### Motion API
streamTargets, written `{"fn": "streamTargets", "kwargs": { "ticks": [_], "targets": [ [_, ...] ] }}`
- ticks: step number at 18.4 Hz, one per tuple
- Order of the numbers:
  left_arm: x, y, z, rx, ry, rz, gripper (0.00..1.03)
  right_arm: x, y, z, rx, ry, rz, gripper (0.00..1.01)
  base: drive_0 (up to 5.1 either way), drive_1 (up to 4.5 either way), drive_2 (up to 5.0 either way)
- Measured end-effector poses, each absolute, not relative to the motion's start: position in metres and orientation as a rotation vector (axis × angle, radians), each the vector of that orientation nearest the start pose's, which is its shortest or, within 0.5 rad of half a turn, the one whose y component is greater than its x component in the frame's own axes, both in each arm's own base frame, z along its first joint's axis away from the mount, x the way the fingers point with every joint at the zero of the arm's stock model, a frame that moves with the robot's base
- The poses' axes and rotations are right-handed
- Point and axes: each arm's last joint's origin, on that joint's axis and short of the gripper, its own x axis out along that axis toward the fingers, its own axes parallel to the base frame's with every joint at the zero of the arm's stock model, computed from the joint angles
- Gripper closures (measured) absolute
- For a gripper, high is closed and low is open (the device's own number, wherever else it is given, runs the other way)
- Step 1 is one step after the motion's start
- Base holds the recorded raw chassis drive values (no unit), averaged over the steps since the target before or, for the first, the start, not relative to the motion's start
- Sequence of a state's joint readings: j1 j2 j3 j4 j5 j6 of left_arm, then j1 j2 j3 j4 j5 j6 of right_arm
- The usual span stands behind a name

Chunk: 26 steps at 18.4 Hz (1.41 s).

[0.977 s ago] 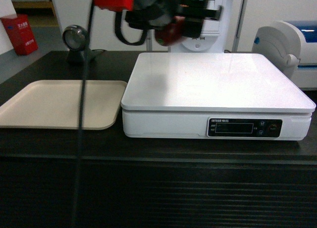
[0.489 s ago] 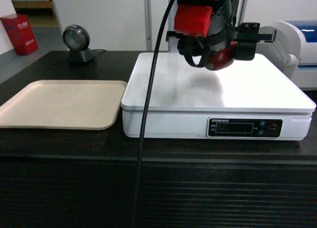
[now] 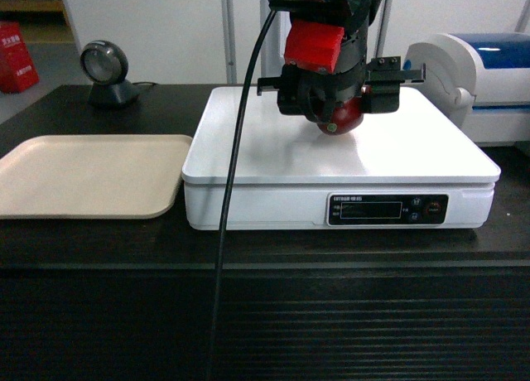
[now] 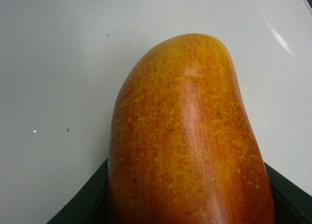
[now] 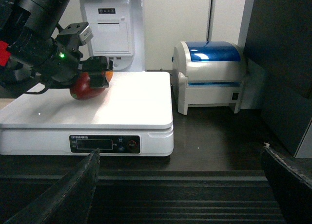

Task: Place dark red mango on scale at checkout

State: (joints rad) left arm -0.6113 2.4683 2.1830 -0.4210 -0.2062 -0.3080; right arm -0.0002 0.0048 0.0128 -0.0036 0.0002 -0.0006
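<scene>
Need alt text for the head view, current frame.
The left pincer holds the dark red mango low over the white scale on the dark checkout. A beige tray lies left; a white-and-blue printer stands right.

Behind the dark surface [image 3: 99, 240] we see a pale wall [image 3: 166, 25] with white upright posts. A beige tray [image 3: 83, 176] lies at the left, and a small round device on a stand [image 3: 106, 73] sits at the back beside a red box [image 3: 12, 56]. At the right stands a white machine with a blue lid [image 5: 212, 75], a white terminal [image 5: 114, 31] farther left.
</scene>
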Motion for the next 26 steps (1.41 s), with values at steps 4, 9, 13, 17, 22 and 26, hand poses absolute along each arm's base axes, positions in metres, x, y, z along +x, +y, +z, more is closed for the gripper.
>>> {"fn": "streamTargets", "kwargs": {
  "ticks": [4,9,13,17,22,26],
  "targets": [
    [0.456,-0.311,0.193,-0.021,0.69,-0.276,0.03,0.097,0.0,0.167,-0.001,-0.004,0.0,0.03,0.0,0.0,0.0],
    [0.454,-0.307,0.19,-0.002,0.568,-0.28,0.05,0.097,0.0,0.167,-0.001,-0.004,0.0,0.03,0.0,0.0,0.0],
    [0.429,-0.293,0.267,0.011,0.239,-0.439,0.05,0.097,0.0,0.167,-0.001,-0.004,0.0,0.03,0.0,0.0,0.0],
    [0.404,-0.251,0.271,0.044,0.124,-0.517,0.05,0.097,0.0,0.167,-0.001,-0.004,0.0,0.03,0.0,0.0,0.0],
    [0.354,-0.15,0.285,0.021,0.001,-0.327,0.05,0.097,0.0,0.167,-0.001,-0.004,0.0,0.03,0.0,0.0,0.0],
    [0.304,-0.104,0.274,0.035,0.027,-0.204,0.05,0.097,0.0,0.167,-0.001,-0.004,0.0,0.03,0.0,0.0,0.0]
  ]
}}
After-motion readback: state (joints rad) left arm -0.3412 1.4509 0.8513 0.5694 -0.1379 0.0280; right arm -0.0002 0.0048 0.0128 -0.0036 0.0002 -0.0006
